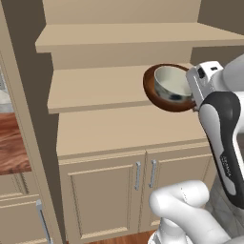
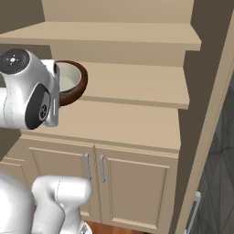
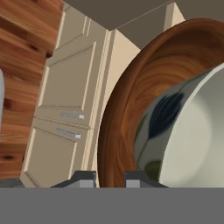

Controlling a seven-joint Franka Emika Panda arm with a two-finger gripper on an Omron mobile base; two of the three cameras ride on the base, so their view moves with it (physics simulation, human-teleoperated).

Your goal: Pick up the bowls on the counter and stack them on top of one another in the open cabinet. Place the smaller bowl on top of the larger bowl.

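Even, soft rendered light fills all three views, bright enough to read every surface, with no blur or edge distortion anywhere. In the left base view the open cabinet point(image 1: 114, 128) has pale shelf tops while darker shadow sits under each shelf and down its side panel toward 9 o'clock; in the right base view the shaded recess lies toward 3 o'clock. The larger bowl point(image 1: 155, 93) carries a faint gloss on its rim, the smaller bowl point(image 1: 174, 86) shows a mild sheen inside, and the white arm point(image 2: 27, 91) is brightly lit without harsh glare.
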